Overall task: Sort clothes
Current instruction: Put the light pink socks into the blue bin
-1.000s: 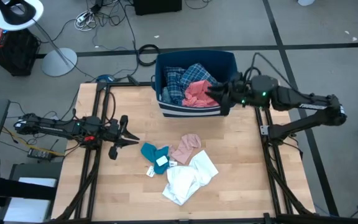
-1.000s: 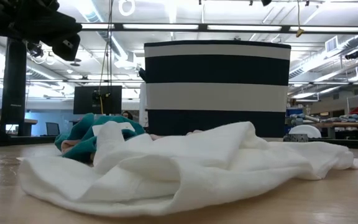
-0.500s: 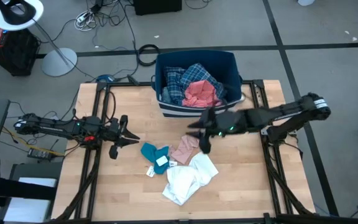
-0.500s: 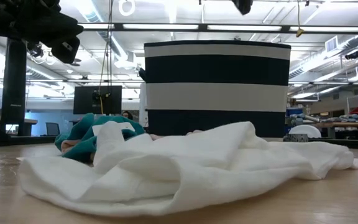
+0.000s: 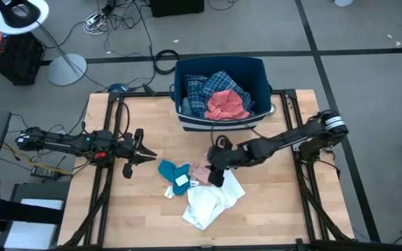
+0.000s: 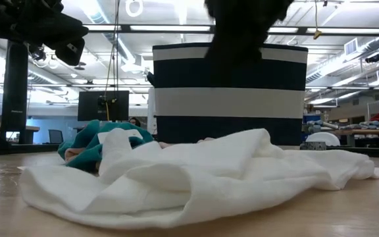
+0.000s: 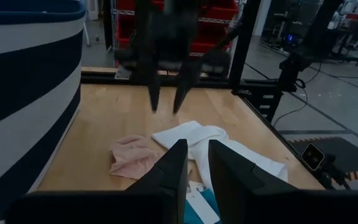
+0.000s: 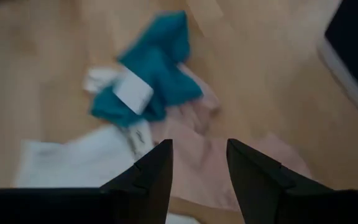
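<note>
A pale pink garment [image 5: 201, 169] lies crumpled on the table between a small teal garment [image 5: 169, 171] and a white garment [image 5: 211, 199]. My right gripper [image 5: 215, 180] hangs open well above the pale pink one, slanting down, touching nothing; the left wrist view shows its fingers [image 7: 166, 109] apart over the cloth [image 7: 132, 158]. The dark blue bin [image 5: 211, 124] at the far edge holds a blue-white plaid shirt [image 5: 204, 90] and a salmon pink piece [image 5: 227, 104]. My left gripper [image 5: 144, 155] waits at the table's left, level, with a narrow gap between its fingers.
The white garment [image 6: 196, 178] spreads toward the near edge, and the teal one [image 6: 87, 148] lies behind it at the left. The striped bin wall [image 6: 229, 92] stands behind the pile. Bare wood lies near the left and right edges.
My right gripper has swung from over the bin toward the table's near edge and down, tipping its fingers downward, until it hangs over the pale pink garment. The garments on the table have not moved.
</note>
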